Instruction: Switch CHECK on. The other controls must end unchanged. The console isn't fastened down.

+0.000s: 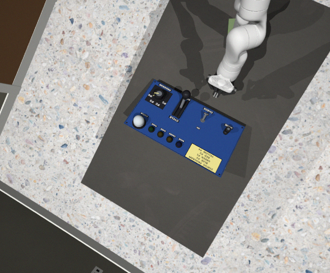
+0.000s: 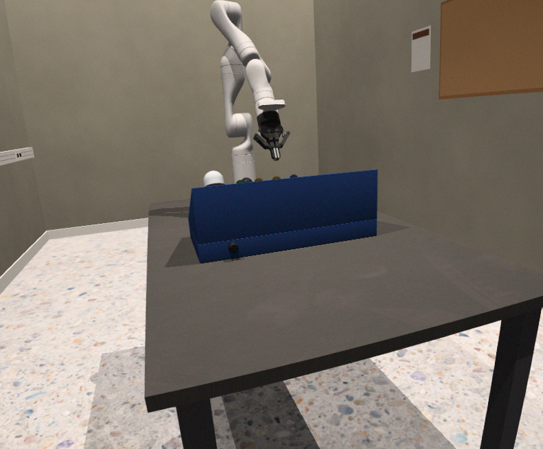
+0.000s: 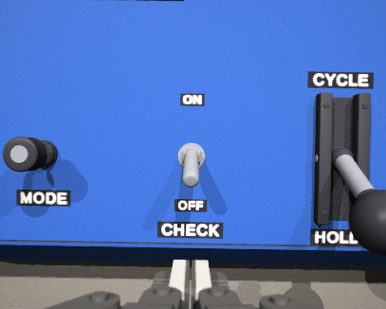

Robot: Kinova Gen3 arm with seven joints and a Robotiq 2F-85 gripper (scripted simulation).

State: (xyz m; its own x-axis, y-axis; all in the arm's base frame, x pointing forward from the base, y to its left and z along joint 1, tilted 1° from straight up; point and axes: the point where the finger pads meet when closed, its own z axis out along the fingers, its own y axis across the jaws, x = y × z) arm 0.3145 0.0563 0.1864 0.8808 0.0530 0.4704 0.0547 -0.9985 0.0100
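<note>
The blue console (image 1: 185,127) lies on the dark table. Its CHECK toggle (image 3: 191,165) is a small grey lever pointing down toward the OFF label, with ON above it; it also shows in the overhead view (image 1: 203,116). My gripper (image 3: 190,282) is shut and empty, fingertips together just off the console's near edge, below the CHECK label. In the overhead view my gripper (image 1: 215,94) hovers beside the console's edge. In the side view my gripper (image 2: 274,153) hangs above and behind the console (image 2: 283,210).
The MODE knob (image 3: 28,154) sits left of CHECK. The CYCLE lever (image 3: 361,191) with its black ball stands to the right, by the HOLD label. A PROGRAM dial (image 1: 157,94), a white STATUS dome (image 1: 139,120), several lamps and a yellow legend (image 1: 203,157) lie further off.
</note>
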